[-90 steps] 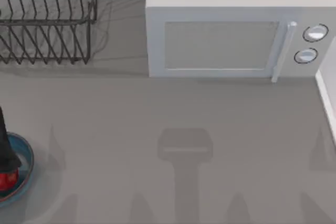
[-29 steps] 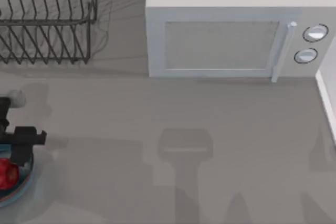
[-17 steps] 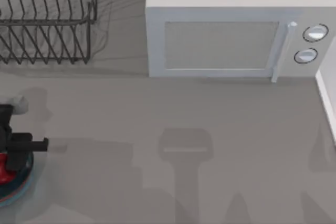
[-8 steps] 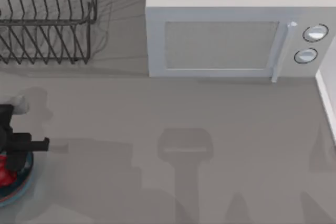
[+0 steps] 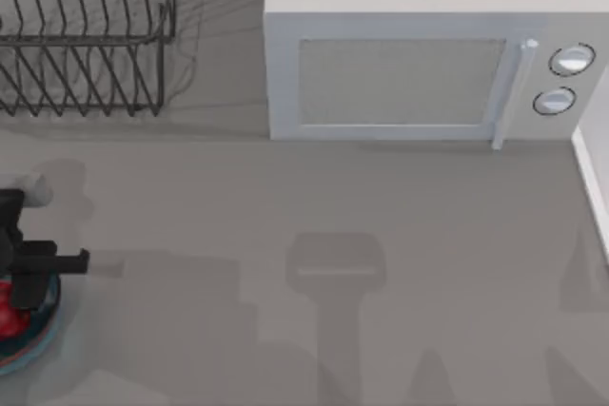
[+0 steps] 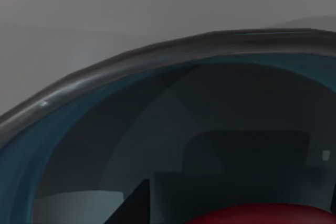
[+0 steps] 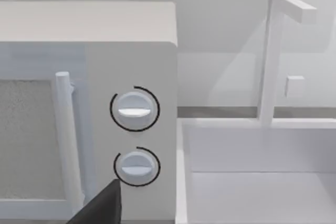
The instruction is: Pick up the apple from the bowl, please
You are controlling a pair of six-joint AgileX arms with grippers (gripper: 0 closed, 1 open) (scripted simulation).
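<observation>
Your left gripper [image 5: 11,303] hangs over the bowl [image 5: 46,335] holding the apple [image 5: 9,319]; its finger state you can't tell.

The left arm [image 5: 21,256] is matte black and blocky, with a pale grey rounded knob [image 5: 36,189] on its upper part.

The glossy red apple [image 5: 8,316] (at the top view's nine o'clock edge) is cut off, part-covered by the left gripper [image 5: 13,303]; its fingers' stance is unclear.
</observation>
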